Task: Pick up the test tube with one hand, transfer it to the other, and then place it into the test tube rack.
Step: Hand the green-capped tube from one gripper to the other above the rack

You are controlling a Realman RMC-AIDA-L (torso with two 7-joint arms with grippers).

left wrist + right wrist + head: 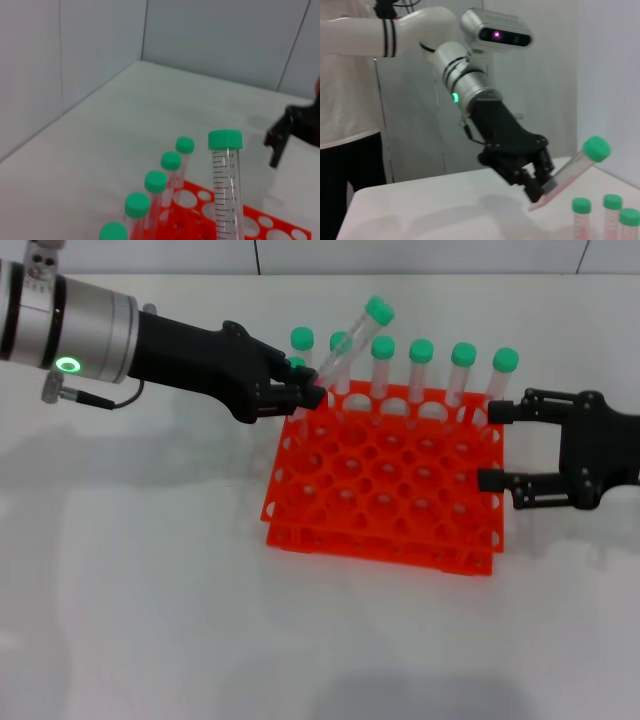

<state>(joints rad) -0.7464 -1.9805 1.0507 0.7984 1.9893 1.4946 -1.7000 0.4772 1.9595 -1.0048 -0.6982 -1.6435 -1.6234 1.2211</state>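
Green-capped, the test tube [345, 350] is pinched low on its body by the left gripper [305, 395], leaning away from its fingers over the test tube rack [385, 485]. The right gripper [500, 445] waits spread at the rack's right side. Such a low, tilted grip could let the tube pivot or slip during the handover.

The test tube [350, 345] is a slim clear plastic tube with a round green screw cap and printed graduation marks. It is tilted, cap uppermost and leaning away from the left gripper [312, 395], whose jaws are closed on its lower end above the rack's far left corner. The test tube rack [385, 485], bright orange-red with two tiers of round holes, sits flat on the white tabletop [150, 590].
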